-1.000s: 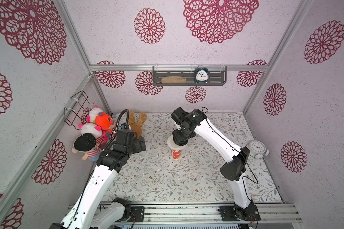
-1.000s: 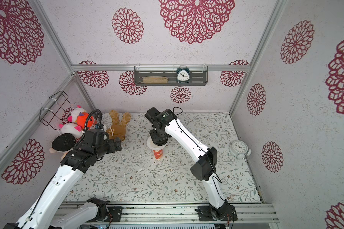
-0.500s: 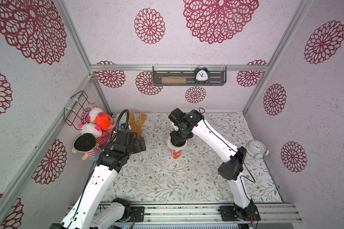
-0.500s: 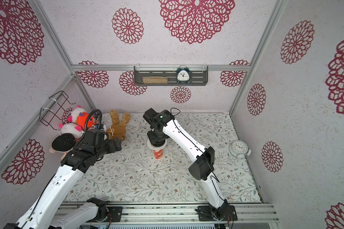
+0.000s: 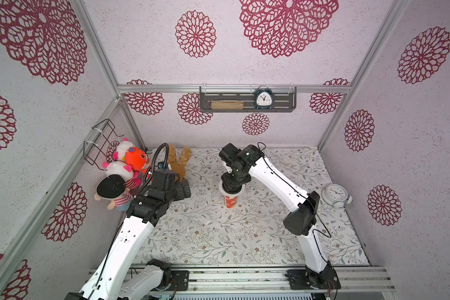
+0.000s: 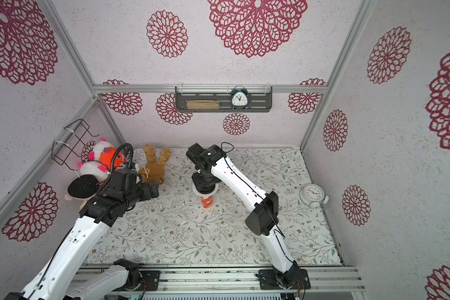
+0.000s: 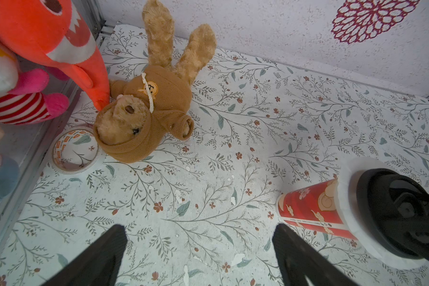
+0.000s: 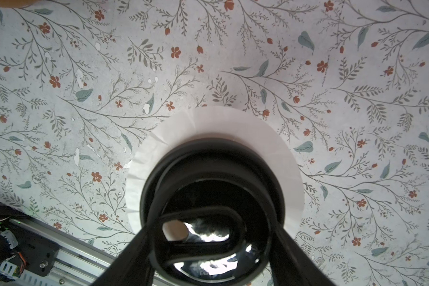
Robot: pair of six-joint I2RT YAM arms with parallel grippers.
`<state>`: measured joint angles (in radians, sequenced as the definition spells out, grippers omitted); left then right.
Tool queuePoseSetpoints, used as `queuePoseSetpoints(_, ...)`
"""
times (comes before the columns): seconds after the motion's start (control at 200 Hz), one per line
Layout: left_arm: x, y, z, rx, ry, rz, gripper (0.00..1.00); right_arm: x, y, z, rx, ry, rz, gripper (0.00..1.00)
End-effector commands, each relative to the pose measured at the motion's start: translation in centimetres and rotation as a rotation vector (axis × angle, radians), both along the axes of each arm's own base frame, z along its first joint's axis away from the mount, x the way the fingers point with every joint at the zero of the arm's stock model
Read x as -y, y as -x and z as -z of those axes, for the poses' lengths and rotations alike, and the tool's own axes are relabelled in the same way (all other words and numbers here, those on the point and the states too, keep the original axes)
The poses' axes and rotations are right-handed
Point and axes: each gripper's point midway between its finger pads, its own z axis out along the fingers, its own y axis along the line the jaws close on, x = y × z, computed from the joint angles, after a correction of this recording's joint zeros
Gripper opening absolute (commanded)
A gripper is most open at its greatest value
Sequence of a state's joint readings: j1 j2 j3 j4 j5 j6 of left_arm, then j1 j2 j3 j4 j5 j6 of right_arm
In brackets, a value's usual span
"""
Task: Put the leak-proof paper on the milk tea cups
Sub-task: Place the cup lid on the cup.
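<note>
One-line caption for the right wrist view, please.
Right gripper clamps the black lid over the white leak-proof paper, whose rim rings the lid above the floral table.

No readable text, cup (image 7: 310,206) print illegible

One milk tea cup (image 5: 230,202), one leak-proof paper (image 8: 221,121), one black lid (image 8: 208,151), one tape roll (image 7: 60,151), one wire basket (image 5: 99,142), one wall shelf (image 5: 283,101), one tan pouch (image 5: 227,104)

Two clocks: a white alarm clock (image 5: 335,193) and a dark alarm clock (image 5: 263,98)

Five plush toys, as far as they can be told apart: brown bear (image 5: 179,163), orange toy (image 5: 136,159), upper white-and-pink toy (image 5: 122,148), lower white-and-pink toy (image 5: 116,169), black-haired doll (image 5: 111,187)

Two robot arms: left arm (image 5: 130,241), right arm (image 5: 270,174)
</note>
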<state>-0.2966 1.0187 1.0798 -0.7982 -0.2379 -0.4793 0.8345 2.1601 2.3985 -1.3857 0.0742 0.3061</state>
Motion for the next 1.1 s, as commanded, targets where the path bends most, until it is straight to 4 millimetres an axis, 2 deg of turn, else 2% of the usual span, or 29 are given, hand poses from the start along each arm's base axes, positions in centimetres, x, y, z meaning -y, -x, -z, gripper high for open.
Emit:
queuePoseSetpoints(0.0, 0.1, 0.2, 0.3, -0.001, -0.007, 0.000, 0.97, -0.2, 0.5, -0.9, 0.009, -0.008, -0.024, 0.67)
queuePoseSetpoints(0.275, 0.1, 0.2, 0.2, 0.001, -0.007, 0.000, 0.97, -0.1, 0.7, -0.7, 0.007, 0.002, -0.027, 0.68)
queuePoseSetpoints(0.816, -0.2, 0.4, 0.4, -0.002, -0.017, -0.005, 0.97, 0.1, 0.4, 0.8, -0.008, 0.049, -0.020, 0.70)
queuePoseSetpoints(1.096, -0.3, 0.5, 0.3, -0.001, -0.022, -0.008, 0.97, 0.1, 0.4, 0.8, -0.007, 0.048, -0.019, 0.78)
